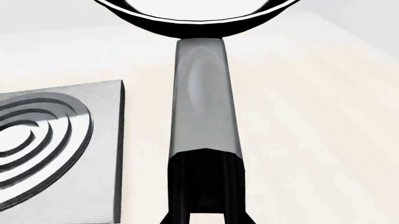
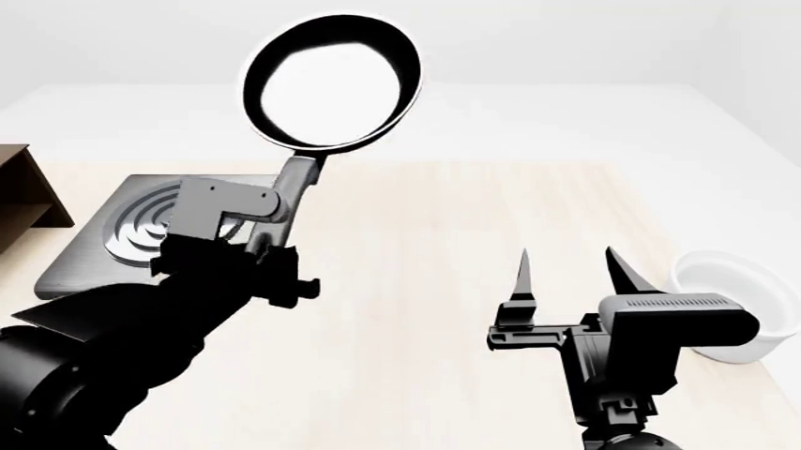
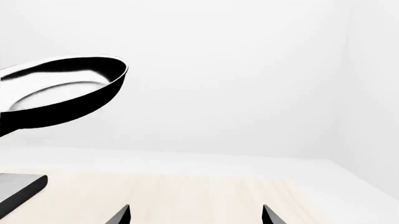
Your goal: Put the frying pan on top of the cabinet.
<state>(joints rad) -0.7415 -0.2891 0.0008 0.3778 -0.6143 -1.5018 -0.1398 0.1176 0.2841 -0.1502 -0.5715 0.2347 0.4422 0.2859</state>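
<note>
**Pan in the air, cabinet off to the side**

The frying pan [image 2: 332,82] is up off the table [image 2: 438,244], held out in front of the robot by its long grey handle [image 1: 203,98]. The left gripper [image 2: 269,239] has hold of the handle's near end, and the bowl of the pan sits high and away from the arm, its shiny inside facing up and toward the head camera. My guess is it is carried that high so it can pass over the square grey plate [image 2: 119,239] with the rings, which lies on the table just below and beside the arm.

The cabinet [image 2: 25,192] shows only as a dark brown corner at the far left edge of the head view, beyond the ringed plate. The pan is not over it, so a swing to the left looks to be what remains, and then a setting down on the flat top.

From the left wrist camera the black fingers close tight round the handle's end, with no gap to be seen.

The right gripper [image 2: 569,272] hangs low over bare table with its two fingers spread wide and nothing between them. A white bowl [image 2: 732,281] rests just to its right, not touched.
</note>
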